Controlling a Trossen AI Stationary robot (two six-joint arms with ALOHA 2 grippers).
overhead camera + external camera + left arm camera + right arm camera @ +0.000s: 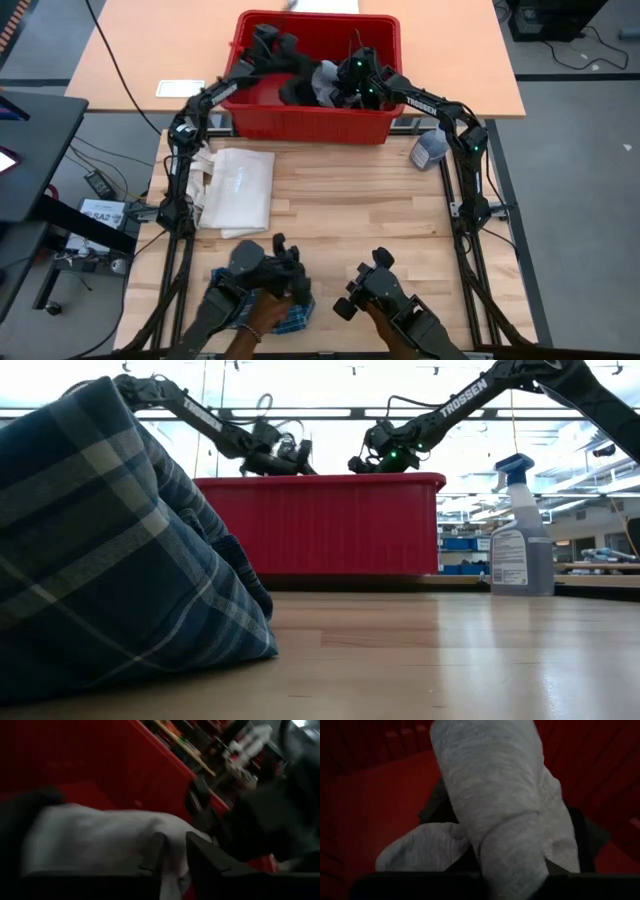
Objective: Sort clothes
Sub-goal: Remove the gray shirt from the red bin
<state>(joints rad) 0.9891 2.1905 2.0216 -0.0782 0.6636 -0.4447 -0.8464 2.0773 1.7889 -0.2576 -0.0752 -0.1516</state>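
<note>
**Red bin, far edge of the desk — both pincers inside, grey garment in the right**

Risks. My right pincer (340, 88) is closed on a fold of light grey cloth (495, 795); the fabric bulges over and around the fingers, so the bite looks shallow to me — the garment could slide free on the lift. The grey piece also lies against black fabric (295, 92) in the same bin, and a tangle could drag a second item up with it. My left pincer (172, 857) sits just beside, narrowly parted over pale cloth, holding nothing that I can confirm; two arms this close in one bin could knock together, or tug the same garment from both ends.

Containers.
- Red bin (300, 125), far edge of the desk, centre: grey cloth, black fabric, both pincers.
- White tote bag (240, 185), flat near the left edge: contents hidden, not part of the sort.

Elsewhere. Blue plaid cloth (110, 540) lies at the near edge, left of centre — a person's hand (262, 318) is by it. Spray bottle (520, 530) stands near the far right corner.
</note>
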